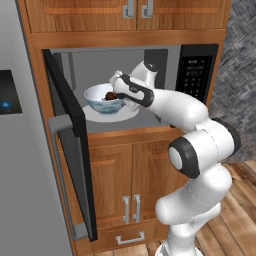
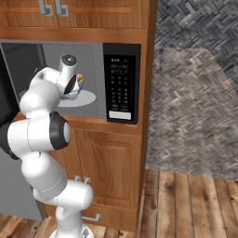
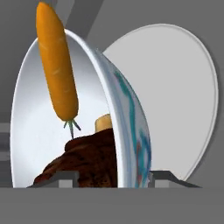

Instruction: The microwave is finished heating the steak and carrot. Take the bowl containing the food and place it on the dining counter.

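Dark brown steak [image 3: 89,159] is lying right at the two dark finger tips of the tool [image 3: 111,177], which is being closed across the wall of the small round white bowl with the blue pattern [image 3: 131,131], one tip inside and one outside. A short orange carrot with a green stem [image 3: 57,65] is leaning along the inner wall. From the base cameras the bowl [image 1: 102,97] is being held inside the grey cavity of the black-framed built-in microwave [image 1: 195,70], over the flat white round plate [image 1: 117,114]; whether it is touching that plate cannot be told. For a clean step, the rim should be kept level while being drawn straight out, so nothing is tipped out. Clearance is being limited by the open glass door [image 1: 67,130] on the left and the keypad panel [image 2: 121,83] on the right. Wooden cabinet fronts [image 2: 109,162] and plank flooring [image 2: 195,204] are surrounding the opening.
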Available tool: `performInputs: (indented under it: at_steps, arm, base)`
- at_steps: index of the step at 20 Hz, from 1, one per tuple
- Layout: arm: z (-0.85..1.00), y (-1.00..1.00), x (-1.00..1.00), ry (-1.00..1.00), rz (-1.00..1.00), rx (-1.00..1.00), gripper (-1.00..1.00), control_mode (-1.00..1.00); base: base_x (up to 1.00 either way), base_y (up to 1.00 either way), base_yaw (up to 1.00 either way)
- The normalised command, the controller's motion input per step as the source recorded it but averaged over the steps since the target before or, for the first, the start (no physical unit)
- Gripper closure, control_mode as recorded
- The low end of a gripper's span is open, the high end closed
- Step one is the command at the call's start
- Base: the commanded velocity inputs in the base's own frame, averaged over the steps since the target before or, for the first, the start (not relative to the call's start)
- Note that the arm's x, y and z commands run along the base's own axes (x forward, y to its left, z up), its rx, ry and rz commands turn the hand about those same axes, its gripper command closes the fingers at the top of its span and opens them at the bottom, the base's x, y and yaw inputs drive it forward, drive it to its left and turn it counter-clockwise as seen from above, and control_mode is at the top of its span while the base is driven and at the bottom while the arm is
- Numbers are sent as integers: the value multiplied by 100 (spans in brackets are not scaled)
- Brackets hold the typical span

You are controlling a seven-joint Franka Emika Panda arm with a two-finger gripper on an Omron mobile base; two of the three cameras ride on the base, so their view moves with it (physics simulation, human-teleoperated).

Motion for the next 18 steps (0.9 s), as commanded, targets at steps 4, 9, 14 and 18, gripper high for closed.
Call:
performInputs:
  at_steps: [4,9,14,18]
  arm:
    - [0,0,-1,0,0,0,100,-100]
    - [-1,-6,-39,1,0,0,100,-100]
    - [0,-35,-89,-3,0,2,100,-100]
    - [20,-57,-100,-12,0,10,100,-100]
  base:
    - [0,0,0]
    - [0,0,0]
    - [0,0,0]
    - [0,0,0]
